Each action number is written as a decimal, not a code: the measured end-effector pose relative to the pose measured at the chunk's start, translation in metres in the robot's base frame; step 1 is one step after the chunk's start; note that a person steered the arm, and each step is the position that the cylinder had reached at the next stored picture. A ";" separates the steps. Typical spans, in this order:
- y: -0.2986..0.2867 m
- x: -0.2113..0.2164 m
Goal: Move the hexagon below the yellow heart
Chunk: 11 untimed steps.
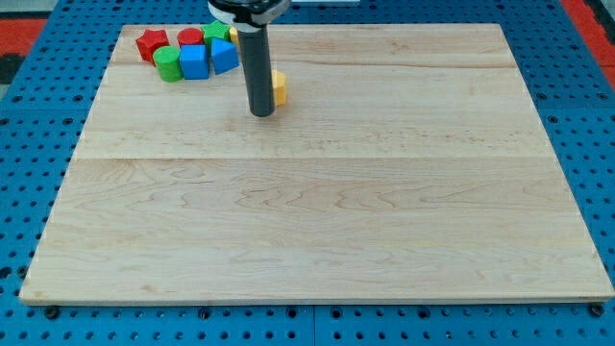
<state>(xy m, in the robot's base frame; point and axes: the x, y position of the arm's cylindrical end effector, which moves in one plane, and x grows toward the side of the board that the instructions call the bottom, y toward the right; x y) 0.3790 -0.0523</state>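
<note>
My tip (pixel 261 113) rests on the wooden board (pixel 317 211) in the upper left part of the view. A yellow block (pixel 280 87) shows just to the right of the rod, mostly hidden behind it, so its shape is unclear. Another bit of yellow (pixel 233 35) peeks out behind the rod near the board's top edge. A cluster of blocks lies to the upper left of the tip: a red star-like block (pixel 151 43), a red cylinder (pixel 190 38), a green cylinder (pixel 169 63), a blue cube-like block (pixel 194 61), a blue block (pixel 224 56) and a green block (pixel 217 32).
The board lies on a blue perforated table (pixel 38 144). A red strip (pixel 24 24) shows at the view's top left corner and another at the top right (pixel 591 19).
</note>
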 end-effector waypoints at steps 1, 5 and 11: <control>0.023 -0.008; -0.016 -0.076; -0.014 -0.062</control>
